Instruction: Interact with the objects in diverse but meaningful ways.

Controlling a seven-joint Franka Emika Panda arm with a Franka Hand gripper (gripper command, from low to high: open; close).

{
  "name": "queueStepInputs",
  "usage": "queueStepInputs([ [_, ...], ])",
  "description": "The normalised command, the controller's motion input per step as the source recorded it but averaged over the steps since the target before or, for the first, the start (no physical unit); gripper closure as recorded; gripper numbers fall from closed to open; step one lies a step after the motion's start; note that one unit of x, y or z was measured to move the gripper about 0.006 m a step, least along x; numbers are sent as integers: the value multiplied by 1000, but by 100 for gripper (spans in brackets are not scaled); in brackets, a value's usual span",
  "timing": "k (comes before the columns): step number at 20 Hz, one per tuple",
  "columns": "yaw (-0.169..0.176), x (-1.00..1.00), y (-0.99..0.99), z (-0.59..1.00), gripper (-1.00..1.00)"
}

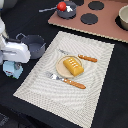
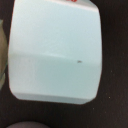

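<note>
My gripper (image 1: 13,63) hangs at the exterior view's left, right over the pale blue-white milk carton (image 1: 12,70), which stands on the dark table. The carton (image 2: 55,50) fills the wrist view, and no fingers show there, but the jaws are open. The dark grey pot (image 1: 34,45) stands just beside the gripper, at the placemat's corner. The yellow ridged bread loaf (image 1: 74,65) lies on a small plate (image 1: 62,68). The red tomato (image 1: 61,6) sits on a dark pan on the toy stove. I cannot make out the small white bottle.
A striped placemat (image 1: 95,90) holds the plate, a knife (image 1: 82,57) and a fork (image 1: 67,80), both orange-handled. A brown toy stove (image 1: 107,25) with black burners stands at the back. A bowl (image 1: 123,17) is at its right edge.
</note>
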Motion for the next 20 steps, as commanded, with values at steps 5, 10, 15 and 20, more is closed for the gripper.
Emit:
queueStepInputs([
  [5, 0, 41, 0, -249, 100],
  [10, 0, 0, -33, -221, 100],
  [15, 0, 4, -30, -120, 100],
  [20, 0, 154, -119, 142, 100],
])
